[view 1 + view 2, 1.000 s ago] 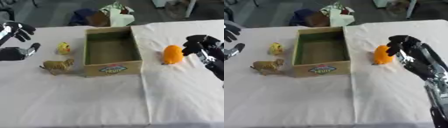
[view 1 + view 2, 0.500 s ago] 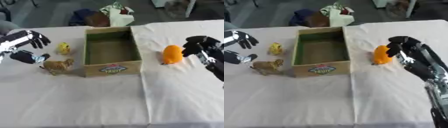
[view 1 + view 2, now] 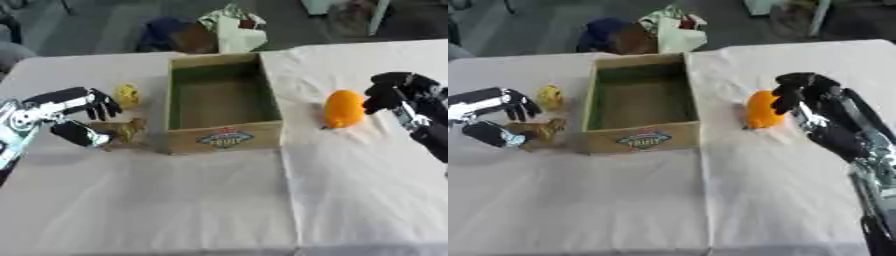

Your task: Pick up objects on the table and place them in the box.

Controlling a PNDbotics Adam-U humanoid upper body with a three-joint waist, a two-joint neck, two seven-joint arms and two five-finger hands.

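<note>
The table (image 3: 219,200) has a white cloth on it. In the middle sits the box (image 3: 224,102) — open top, nothing inside yet. Its long side runs away from the robot.

The right hand (image 3: 802,95) is just right of the orange toy (image 3: 760,110). Fingers curled a bit, holding nothing. The orange toy is roundish and sits well clear of the box's right wall.

The left hand (image 3: 74,115) is spread wide, thumb low & fingers high. The brown animal toy (image 3: 127,131) lies right in that gap, just to the hand's right — looks like the next grab. It lies lengthwise toward the box, close to the left wall. The left hand is much nearer to it than the right.

The small yellow toy (image 3: 127,95) sits just behind it, by the fingertips.

The box front has a label (image 3: 226,138); can't read it for sure.
</note>
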